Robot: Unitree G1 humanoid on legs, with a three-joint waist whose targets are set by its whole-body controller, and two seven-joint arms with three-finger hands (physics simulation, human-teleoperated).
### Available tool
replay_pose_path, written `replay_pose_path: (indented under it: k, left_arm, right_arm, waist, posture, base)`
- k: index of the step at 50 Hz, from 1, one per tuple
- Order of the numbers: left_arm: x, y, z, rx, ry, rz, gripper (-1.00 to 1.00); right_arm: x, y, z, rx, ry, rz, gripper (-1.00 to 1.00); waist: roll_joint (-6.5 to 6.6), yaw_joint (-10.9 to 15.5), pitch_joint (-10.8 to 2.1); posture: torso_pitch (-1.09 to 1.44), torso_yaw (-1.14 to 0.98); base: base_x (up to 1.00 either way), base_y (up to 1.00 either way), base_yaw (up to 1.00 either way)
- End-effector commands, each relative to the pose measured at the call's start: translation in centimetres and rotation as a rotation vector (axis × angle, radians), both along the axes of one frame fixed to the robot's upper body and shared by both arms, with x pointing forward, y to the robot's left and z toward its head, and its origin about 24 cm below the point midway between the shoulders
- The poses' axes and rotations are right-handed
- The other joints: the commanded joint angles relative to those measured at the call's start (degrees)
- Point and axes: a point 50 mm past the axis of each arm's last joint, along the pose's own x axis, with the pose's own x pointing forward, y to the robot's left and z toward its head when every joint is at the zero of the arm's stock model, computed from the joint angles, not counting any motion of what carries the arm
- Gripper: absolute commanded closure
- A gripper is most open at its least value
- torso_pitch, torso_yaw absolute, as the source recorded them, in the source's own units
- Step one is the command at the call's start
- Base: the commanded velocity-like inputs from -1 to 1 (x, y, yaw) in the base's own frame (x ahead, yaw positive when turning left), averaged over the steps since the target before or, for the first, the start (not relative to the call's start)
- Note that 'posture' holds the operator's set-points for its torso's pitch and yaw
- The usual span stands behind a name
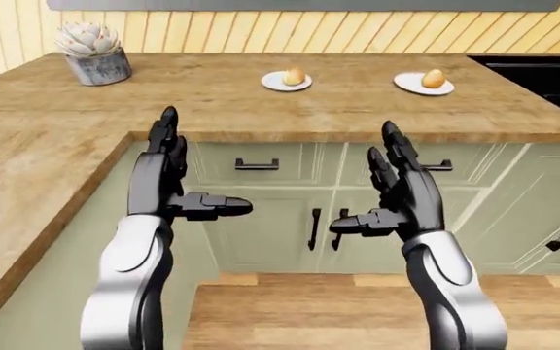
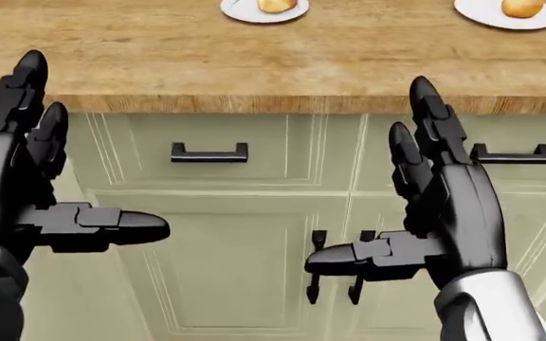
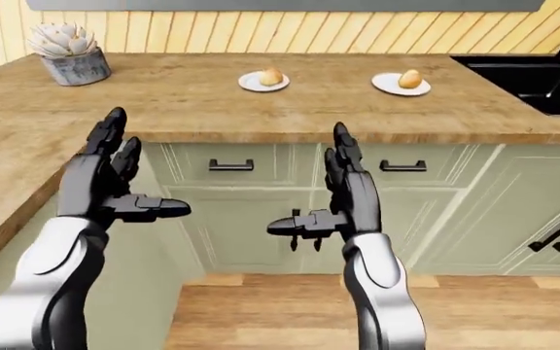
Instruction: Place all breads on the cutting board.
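Two small golden-brown bread rolls are sitting on the wooden tabletop, well apart from each other. The left roll is resting on a white plate, and the right roll is lying on its own white plate, nearer the sink side.

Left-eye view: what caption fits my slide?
Both open hands, left hand and right hand, raised before two plated breads on the counter.

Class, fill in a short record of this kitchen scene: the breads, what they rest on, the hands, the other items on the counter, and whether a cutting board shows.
breads: left bread, right bread
supports: left plate, right plate, one bread each, on the counter
left hand: open, empty
right hand: open, empty
other items: potted succulent, sink
cutting board: not visible
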Motion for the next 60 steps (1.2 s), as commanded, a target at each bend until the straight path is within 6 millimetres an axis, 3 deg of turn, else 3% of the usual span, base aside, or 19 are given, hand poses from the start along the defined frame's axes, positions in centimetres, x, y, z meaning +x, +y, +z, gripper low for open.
replay_pose_path:
  k: [1,11,15,18,19,20,21,29,39,42,44,48,50,51,52,53,54,58,60]
  left_arm:
    - [-0.2,-0.6,1.9,0.004,-0.090,-0.031,-1.00]
    - [-0.1,-0.7,2.2,0.008,-0.097,-0.036,-1.00]
    - [-0.2,-0.7,2.3,0.007,-0.098,-0.034,-1.00]
    - [-0.4,-0.5,2.5,0.005,-0.103,-0.031,-1.00]
    - [-0.4,-0.5,2.5,0.005,-0.105,-0.030,-1.00]
    - [-0.4,-0.5,2.5,0.004,-0.106,-0.030,-1.00]
    - [-0.5,-0.5,2.5,0.003,-0.106,-0.029,-1.00]
    - [-0.3,-0.4,2.4,0.003,-0.104,-0.028,-1.00]
    - [-0.3,-0.2,2.2,-0.002,-0.101,-0.024,-1.00]
    - [-0.3,0.2,2.2,-0.005,-0.103,-0.017,-1.00]
    - [-0.3,0.3,2.1,-0.007,-0.103,-0.015,-1.00]
    - [-0.4,0.3,2.1,-0.009,-0.103,-0.013,-1.00]
    - [-0.3,0.4,2.0,-0.009,-0.103,-0.012,-1.00]
    - [-0.4,0.4,2.0,-0.009,-0.103,-0.012,-1.00]
    - [-0.4,0.4,2.0,-0.009,-0.103,-0.012,-1.00]
    - [-0.4,0.4,2.1,-0.009,-0.104,-0.012,-1.00]
    - [-0.4,0.4,2.1,-0.008,-0.104,-0.012,-1.00]
    - [-0.4,0.4,2.1,-0.008,-0.106,-0.012,-1.00]
    - [-0.4,0.4,2.2,-0.008,-0.108,-0.012,-1.00]
  right_arm:
    - [-0.3,-0.4,2.1,-0.004,-0.098,-0.020,-1.00]
    - [-0.6,-0.9,3.0,0.009,-0.123,-0.032,-1.00]
    - [-0.7,-0.9,3.3,0.012,-0.135,-0.034,-1.00]
    - [-1.0,-1.0,4.0,0.011,-0.147,-0.036,-1.00]
    - [-1.1,-1.0,4.2,0.011,-0.149,-0.039,-1.00]
    - [-1.1,-1.0,4.1,0.009,-0.150,-0.038,-1.00]
    - [-1.1,-1.0,4.1,0.008,-0.150,-0.038,-1.00]
    - [-0.9,-0.9,4.3,0.009,-0.160,-0.034,-1.00]
    - [-1.1,-0.7,4.5,0.002,-0.168,-0.032,-1.00]
    - [-1.0,-0.4,4.7,-0.020,-0.171,-0.028,-1.00]
    - [-1.0,-0.2,4.7,-0.023,-0.169,-0.023,-1.00]
    - [-1.0,-0.2,4.6,-0.021,-0.167,-0.020,-1.00]
    - [-0.9,-0.2,4.6,-0.017,-0.167,-0.020,-1.00]
    - [-0.9,-0.2,4.6,-0.016,-0.167,-0.020,-1.00]
    - [-1.0,-0.2,4.6,-0.015,-0.169,-0.020,-1.00]
    - [-1.0,-0.3,4.7,-0.014,-0.171,-0.020,-1.00]
    - [-1.1,-0.3,4.7,-0.011,-0.173,-0.021,-1.00]
    - [-1.1,-0.4,4.8,-0.009,-0.179,-0.022,-1.00]
    - [-1.3,-0.3,5.0,-0.011,-0.185,-0.023,-1.00]
  waist:
    - [-0.08,0.00,-1.33]
    - [-0.97,0.71,-2.47]
    - [-3.75,0.22,-2.17]
    - [-9.31,-0.75,-3.65]
    - [-6.81,-1.12,-3.97]
    - [-8.72,-0.77,-3.43]
    - [-8.76,-1.64,-2.92]
    - [-6.30,-1.24,-2.73]
    - [-4.96,-0.58,-2.99]
    - [-5.15,-0.79,-2.04]
    - [-5.80,-0.44,-2.70]
    - [-6.09,1.14,-0.68]
    - [-2.93,1.27,-0.93]
    - [0.08,1.53,-2.27]
    - [-2.31,1.81,-1.68]
    - [-0.60,0.99,-2.65]
    - [-0.38,1.05,-3.25]
    - [-1.19,1.06,-2.51]
    - [-5.48,0.99,-2.88]
  posture:
    - [0.00,0.00]
    - [0.00,0.00]
    - [0.00,0.00]
    - [0.00,0.00]
    - [0.00,0.00]
    - [0.00,0.00]
    - [0.00,0.00]
    - [0.00,0.00]
    - [0.00,0.00]
    - [0.00,0.00]
    - [0.00,0.00]
    - [0.00,0.00]
    - [0.00,0.00]
    - [0.00,0.00]
    - [0.00,0.00]
    - [0.00,0.00]
    - [0.00,0.00]
    - [0.00,0.00]
    - [0.00,0.00]
  base:
    - [0.46,-0.55,0.00]
    - [0.27,-0.75,0.00]
    - [0.00,-0.83,0.00]
    - [0.00,-0.64,0.00]
    - [0.00,-0.38,0.00]
    - [0.00,-0.36,0.00]
    - [0.00,-0.32,0.00]
    - [0.00,-0.02,0.00]
    - [0.00,0.00,-0.45]
    - [0.00,0.00,0.00]
    - [0.13,0.00,0.00]
    - [0.41,-0.13,0.00]
    - [0.28,-0.52,0.00]
    - [0.05,-0.55,0.00]
    - [0.00,-0.55,0.00]
    - [0.00,-0.55,0.00]
    - [0.00,-0.55,0.00]
    - [0.00,-0.49,0.00]
    - [0.00,-0.26,0.00]
